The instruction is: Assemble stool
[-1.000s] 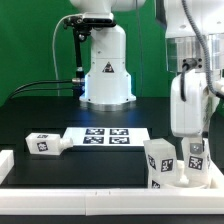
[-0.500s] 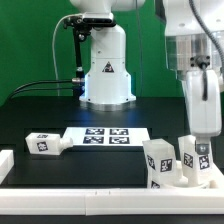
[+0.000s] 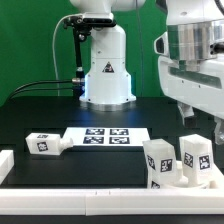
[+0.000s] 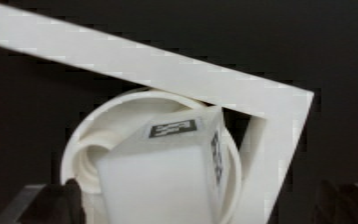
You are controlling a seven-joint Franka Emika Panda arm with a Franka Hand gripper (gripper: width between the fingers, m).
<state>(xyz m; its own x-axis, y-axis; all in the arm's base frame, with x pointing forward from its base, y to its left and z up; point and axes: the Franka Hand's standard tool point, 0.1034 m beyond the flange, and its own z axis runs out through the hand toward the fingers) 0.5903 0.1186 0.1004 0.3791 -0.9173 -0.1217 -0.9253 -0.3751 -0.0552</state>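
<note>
**White stool kit: two legs up, one left to fetch**

My tool (image 3: 200, 120) hangs above the round white plastic disc seat (image 3: 190, 181), jaws spread wide & holding nothing. The wrist view shows both tips apart w/ a standing tagged leg on the seat below. The seat sits at the exterior view's right, in the corner of the long white border rail (image 3: 90, 195). On it stand one upright leg (image 3: 160, 160) and a second upright leg (image 3: 194, 153), both short, chunky, white, w/ black-and-white tags. Can't tell if either is fully home. A loose white tagged leg (image 3: 45, 143) lies on its side on the black counter (image 3: 30, 115) at the exterior view's left, just beside the flat white marker board (image 3: 105, 135).

My read: nxt job is to grip the right-hand standing leg again & twist it further, then fetch that loose leg.
- Rise clear of the standing legs before swinging across, so I don't knock them.
- Come down over the leg's mid-body, jaws across its narrow width, & close square.
- Stand it upright, line it w/ the free hole, lower straight, then twist.
- Risk: the seat may turn w/ me, so keep it pressed into the rail corner.
</note>
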